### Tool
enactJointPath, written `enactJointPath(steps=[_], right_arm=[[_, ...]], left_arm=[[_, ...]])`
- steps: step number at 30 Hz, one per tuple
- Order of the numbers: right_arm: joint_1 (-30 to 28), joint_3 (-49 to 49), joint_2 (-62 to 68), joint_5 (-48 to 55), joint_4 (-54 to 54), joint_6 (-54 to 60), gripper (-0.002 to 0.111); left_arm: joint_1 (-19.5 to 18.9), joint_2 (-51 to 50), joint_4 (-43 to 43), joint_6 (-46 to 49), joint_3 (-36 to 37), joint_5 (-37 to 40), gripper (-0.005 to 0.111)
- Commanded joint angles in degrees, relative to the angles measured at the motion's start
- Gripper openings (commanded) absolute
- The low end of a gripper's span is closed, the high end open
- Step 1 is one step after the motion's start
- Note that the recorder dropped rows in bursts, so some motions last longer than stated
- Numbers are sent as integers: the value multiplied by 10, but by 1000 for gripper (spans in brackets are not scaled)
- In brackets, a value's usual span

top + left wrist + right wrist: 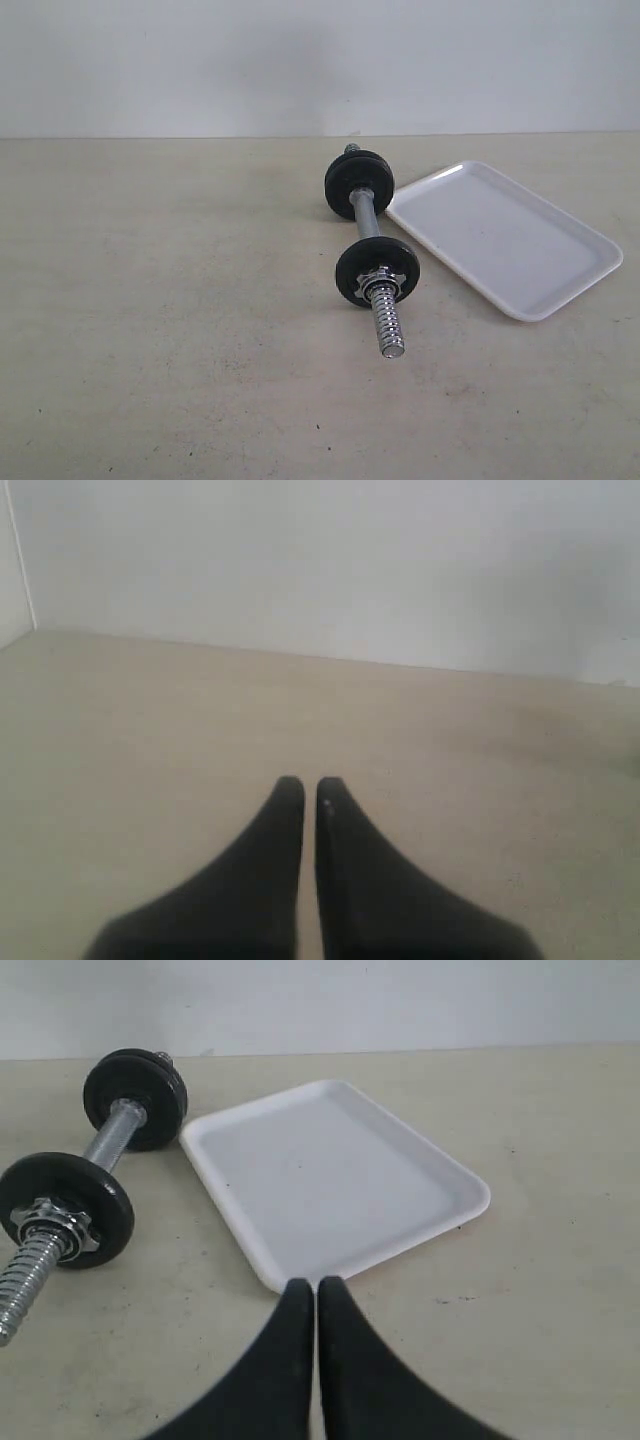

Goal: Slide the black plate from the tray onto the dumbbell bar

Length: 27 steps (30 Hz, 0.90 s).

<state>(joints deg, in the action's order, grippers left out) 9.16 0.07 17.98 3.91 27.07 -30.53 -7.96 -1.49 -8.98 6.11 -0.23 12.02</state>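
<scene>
**A:** No disc was to be seen on the white tray [500,235]. So where was the black plate to be found?

**B:** On the dumbbell bar [363,215], it was judged. One black plate [350,262] was threaded on the near end and pinned there by a chrome star collar nut [377,275]. Another black disc [340,185] was carried at the far end. Which of them belonged to the tray could not be told.

**A:** And how was the bar laid?

**B:** Flat on the beige table [150,300], just beside the tray's edge. It was presumably kept close so that only a short slide was needed.

**A:** The grippers?

**B:** Both were clenched on nothing. The right gripper [316,1285] was held well above the table, before the tray's near corner. The left gripper [310,785] was parked over bare table, with none of the work in its view. The loading was judged complete.
</scene>
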Motion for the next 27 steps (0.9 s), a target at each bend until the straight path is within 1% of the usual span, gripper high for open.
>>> enactJointPath(steps=[1,16,22,24,27], right_arm=[[1,-1,-1,2,2,-4,0],[0,-1,-8,14,4,-4,0],[-43,-1,-72,31,-1,-9,0],[-60,-1,-102,60,-10,-9,0],[-74,-1,-158,134,-33,-9,0]], left_arm=[[0,4,-1,-5,2,1,4],[0,4,-1,-5,2,1,4],[0,4,-1,-5,2,1,4],[0,4,-1,-5,2,1,4],[0,4,-1,-5,2,1,4]])
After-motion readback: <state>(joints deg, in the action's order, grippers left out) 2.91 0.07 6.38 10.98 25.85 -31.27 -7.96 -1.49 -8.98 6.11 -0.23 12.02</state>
